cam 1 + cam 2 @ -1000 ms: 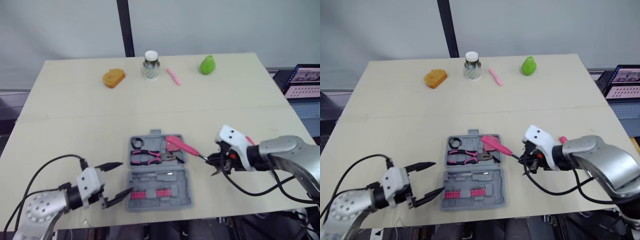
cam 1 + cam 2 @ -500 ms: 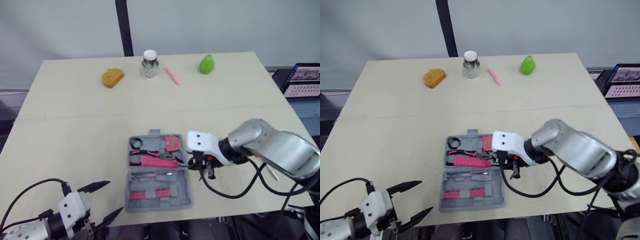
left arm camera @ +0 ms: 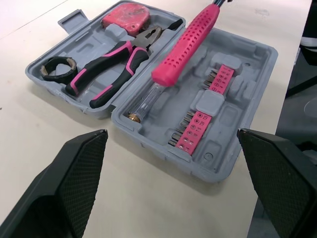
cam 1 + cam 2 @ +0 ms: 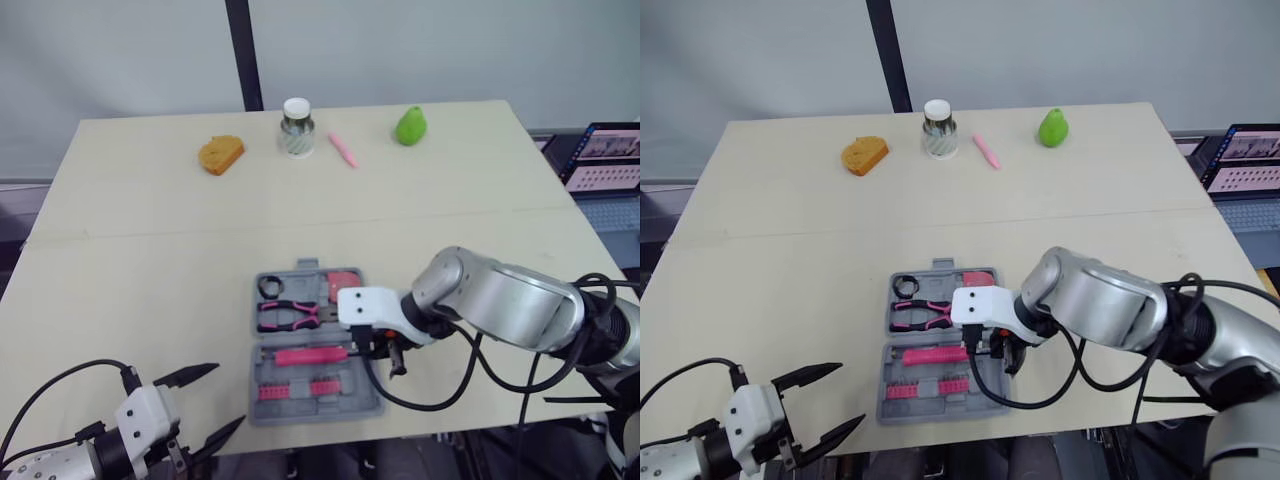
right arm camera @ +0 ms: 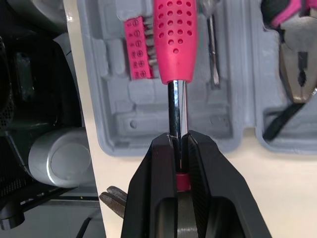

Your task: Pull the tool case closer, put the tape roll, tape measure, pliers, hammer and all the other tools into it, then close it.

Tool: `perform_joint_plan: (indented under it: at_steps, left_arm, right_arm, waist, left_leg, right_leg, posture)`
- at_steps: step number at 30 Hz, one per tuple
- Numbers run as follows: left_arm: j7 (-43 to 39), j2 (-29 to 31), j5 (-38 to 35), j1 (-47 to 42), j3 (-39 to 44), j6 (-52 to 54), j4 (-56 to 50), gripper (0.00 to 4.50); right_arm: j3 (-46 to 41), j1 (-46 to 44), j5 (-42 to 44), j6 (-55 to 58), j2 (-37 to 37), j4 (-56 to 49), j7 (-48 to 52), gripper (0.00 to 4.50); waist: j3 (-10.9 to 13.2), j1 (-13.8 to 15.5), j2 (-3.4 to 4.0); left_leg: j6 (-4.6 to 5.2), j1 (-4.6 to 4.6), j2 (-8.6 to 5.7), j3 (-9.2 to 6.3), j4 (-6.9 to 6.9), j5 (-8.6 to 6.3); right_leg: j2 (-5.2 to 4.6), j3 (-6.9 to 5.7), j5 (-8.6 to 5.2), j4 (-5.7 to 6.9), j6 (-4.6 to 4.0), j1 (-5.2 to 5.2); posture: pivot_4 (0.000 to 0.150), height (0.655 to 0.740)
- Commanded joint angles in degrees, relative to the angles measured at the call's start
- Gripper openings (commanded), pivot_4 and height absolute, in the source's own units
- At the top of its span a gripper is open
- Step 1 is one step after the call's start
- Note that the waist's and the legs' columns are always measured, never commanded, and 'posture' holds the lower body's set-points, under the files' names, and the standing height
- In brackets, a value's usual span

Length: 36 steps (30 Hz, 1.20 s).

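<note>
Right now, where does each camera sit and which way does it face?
Left eye view: on the head, facing forward and down at the open tool case on the table; both arms show, left pincer open.
Right eye view: beside it, same scene.
Left wrist view: on the left wrist, facing the case; its two fingers show.
Right wrist view: on the right wrist, looking down on the case; right pincer shut on the hammer shaft.
Shared: both wrist views show hammer, pliers, case.

- The left end effector [image 4: 226, 396] is hovering low at the robot's near left, its two fingers spreading wide apart.
- The right end effector [image 5: 179, 143] is pointing toward the robot's left, forearm crossing inward, fingers pinching the hammer [image 5: 174, 34] shaft.
</note>
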Motion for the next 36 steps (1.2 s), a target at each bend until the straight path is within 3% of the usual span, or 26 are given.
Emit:
perform_joint_plan:
  at_steps: [1,36]
  left_arm:
    - [-0.8,0.6,-1.5,0.8,1.2,-0.4,-1.0,4.50]
    - [-1.8,0.0,-2.4,4.3,2.4,-1.4,-1.3,4.50]
  right_arm:
    - [0.9,-1.5,-0.9,-0.7,0.8,-1.8,-1.2,0.03]
    - [5.9,0.9,-3.0,-1.6,11.1,3.8,-8.4,0.03]
  waist:
    - [0.0,0.0,0.00]
    - [0.0,-1.0,-0.05]
  left_leg:
    - [0.00,0.00,-0.01,0.00,0.00,0.00]
    - [-0.03,0.01,0.01,0.01,0.02,0.06]
  right_leg:
    - [0.00,0.00,0.00,0.01,0.00,0.00]
    - [0.03,0.01,-0.01,0.23,-0.03,-0.07]
  posture:
    - [0.150,0.7400]
    - [0.150,0.7400]
